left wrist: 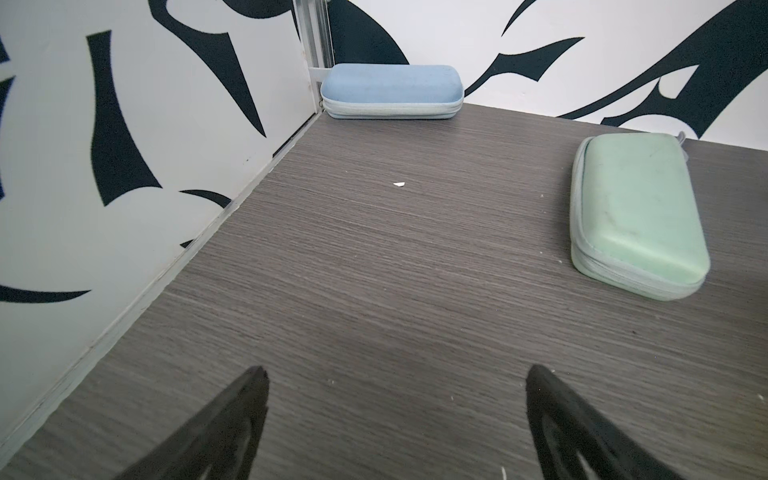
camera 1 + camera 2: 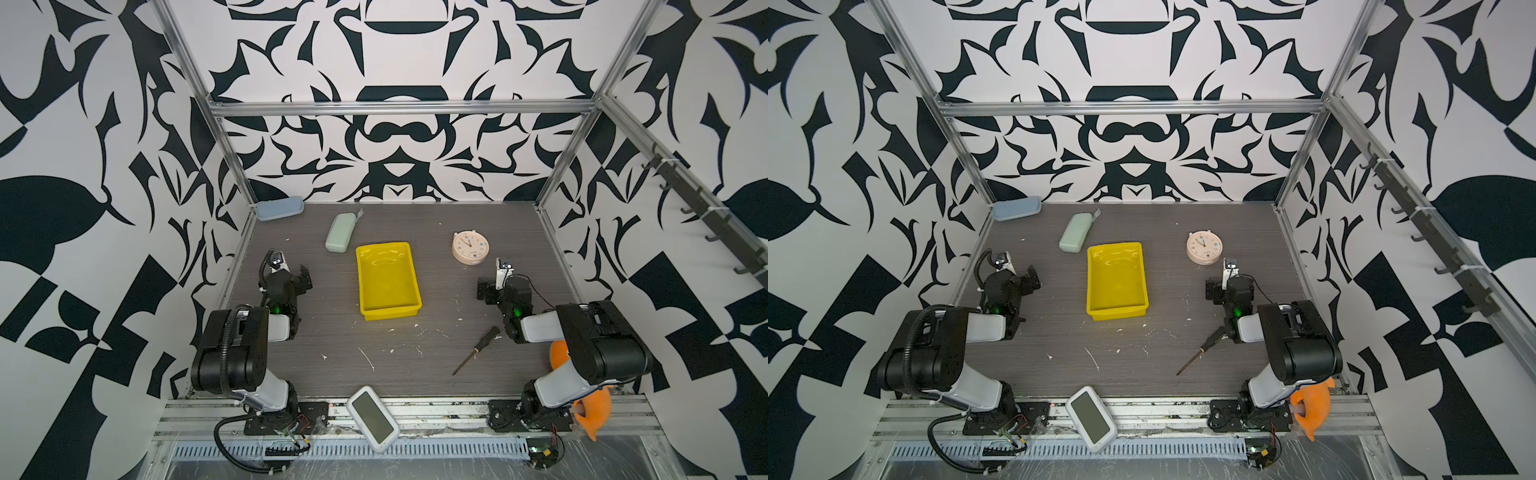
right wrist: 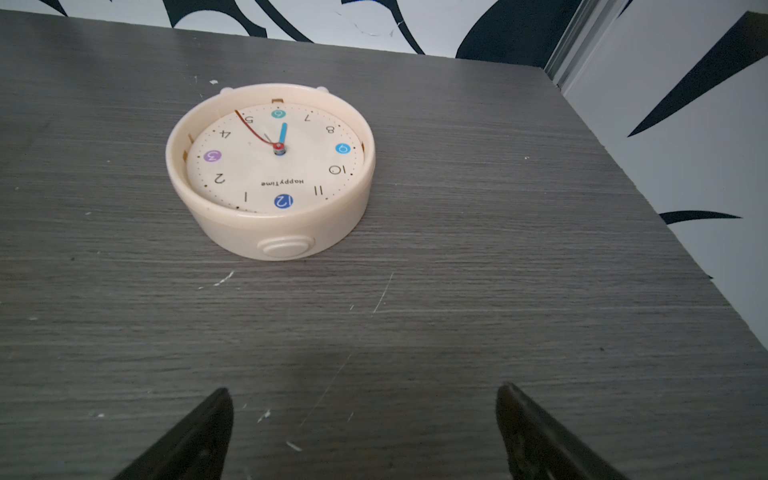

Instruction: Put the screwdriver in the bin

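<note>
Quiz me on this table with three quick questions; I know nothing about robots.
1. True or false: the slim black-handled metal screwdriver lies inside the shallow rectangular yellow plastic bin.
2. Which sits nearest the bin? A round cream plastic clock; B pale green oblong zipped case; C pale blue zipped case.
3. Fill in: both arms' jaws stand ____.
Key: 1 false; 2 B; 3 open.
</note>
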`<state>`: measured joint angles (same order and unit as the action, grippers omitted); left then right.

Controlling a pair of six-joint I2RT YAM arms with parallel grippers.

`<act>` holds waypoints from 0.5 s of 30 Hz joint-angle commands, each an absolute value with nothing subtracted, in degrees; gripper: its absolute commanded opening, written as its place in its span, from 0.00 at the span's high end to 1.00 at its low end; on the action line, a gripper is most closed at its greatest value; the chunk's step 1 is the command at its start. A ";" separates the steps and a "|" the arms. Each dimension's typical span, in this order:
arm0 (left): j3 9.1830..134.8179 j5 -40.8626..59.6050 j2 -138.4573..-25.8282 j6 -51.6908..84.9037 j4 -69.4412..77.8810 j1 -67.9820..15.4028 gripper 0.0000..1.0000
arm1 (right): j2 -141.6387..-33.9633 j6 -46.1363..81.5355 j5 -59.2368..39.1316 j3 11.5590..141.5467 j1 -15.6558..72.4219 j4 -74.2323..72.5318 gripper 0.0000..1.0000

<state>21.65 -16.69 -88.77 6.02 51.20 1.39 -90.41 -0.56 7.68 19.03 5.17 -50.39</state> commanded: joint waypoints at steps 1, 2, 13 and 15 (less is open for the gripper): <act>21.12 -16.52 -88.94 6.51 52.65 1.58 0.01 | -88.67 -0.44 7.52 20.30 5.08 -51.82 0.00; 21.09 -16.52 -88.94 6.56 52.65 1.58 0.01 | -88.64 -0.44 7.56 20.22 4.95 -51.85 0.00; 21.12 -16.52 -88.88 6.47 52.66 1.62 0.01 | -88.59 -0.26 7.39 19.89 5.03 -52.46 0.00; 21.10 -16.52 -88.93 6.57 52.69 1.58 0.01 | -88.61 -0.26 7.29 19.95 5.06 -52.47 0.00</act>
